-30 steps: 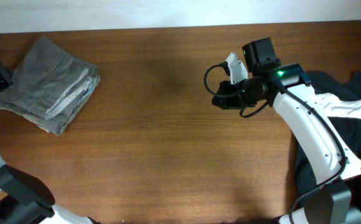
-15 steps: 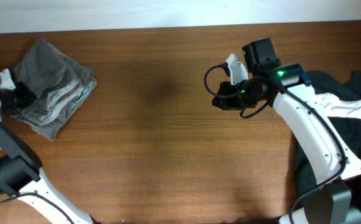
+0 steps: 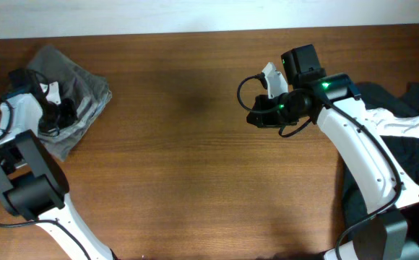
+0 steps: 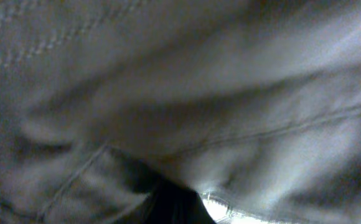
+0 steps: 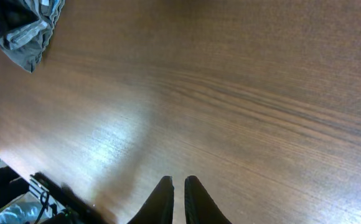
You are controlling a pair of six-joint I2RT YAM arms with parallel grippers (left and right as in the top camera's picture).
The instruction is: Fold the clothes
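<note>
Grey cloth lies bunched beneath our left gripper, whose jaws we cannot tell, while our right gripper hovers over the table, jaws together, empty.

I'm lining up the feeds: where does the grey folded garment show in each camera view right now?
Overhead: the grey garment lies at the upper left of the table.
Left wrist: it fills the whole picture, blurred and very close.
Right wrist: it is small, in the top left corner.
Shared landmark: the brown table, seen overhead and in the right wrist view; the left wrist view shows only cloth.
</note>
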